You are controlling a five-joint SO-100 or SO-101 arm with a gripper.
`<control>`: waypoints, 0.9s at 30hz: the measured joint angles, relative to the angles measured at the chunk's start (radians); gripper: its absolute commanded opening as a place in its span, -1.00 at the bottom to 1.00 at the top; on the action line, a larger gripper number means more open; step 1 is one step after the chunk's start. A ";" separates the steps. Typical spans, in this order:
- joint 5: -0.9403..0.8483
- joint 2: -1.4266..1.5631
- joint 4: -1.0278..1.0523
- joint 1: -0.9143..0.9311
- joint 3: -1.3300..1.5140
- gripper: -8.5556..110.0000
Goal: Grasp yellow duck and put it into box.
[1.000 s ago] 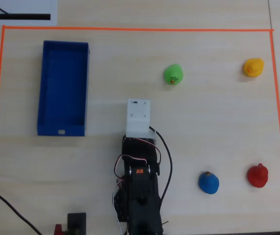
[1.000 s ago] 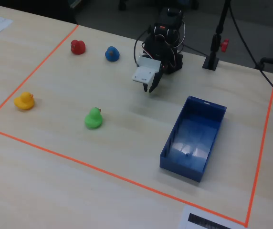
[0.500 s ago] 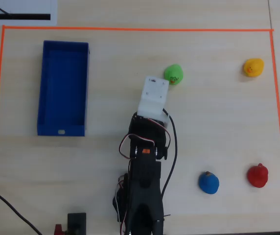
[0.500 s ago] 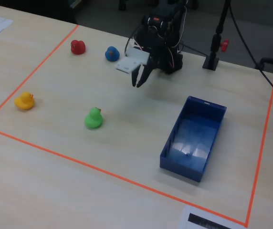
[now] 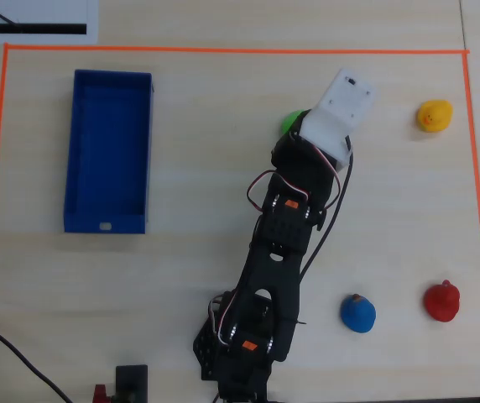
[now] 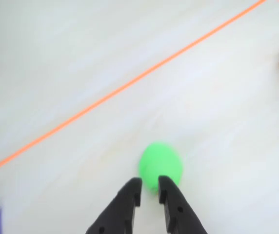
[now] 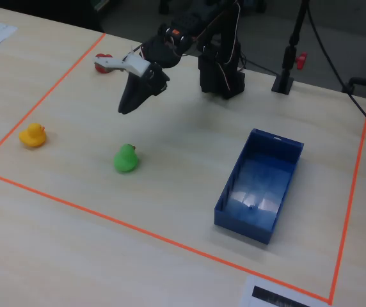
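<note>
Overhead view showed the arm [image 5: 286,227] stretched over the table, partly hiding the green duck [image 5: 289,122]. The yellow duck [image 5: 434,115] sat near the right orange line, well apart from the blue box [image 5: 107,152] on the left. Up in the air, the gripper [image 6: 149,186] held nothing, its fingers [image 6: 129,195] nearly together, with the green duck just past the tips.

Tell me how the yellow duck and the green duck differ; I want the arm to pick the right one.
The yellow duck is yellow and sits close to the orange tape line, away from the arm; the green duck is green and sits further inside the marked area. In the wrist view the pincer points at the green duck, the yellow one at the frame edge. Both look alike in size and shape.
</note>
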 measured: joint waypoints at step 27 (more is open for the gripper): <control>-0.005 -0.407 -0.609 0.313 0.031 -0.61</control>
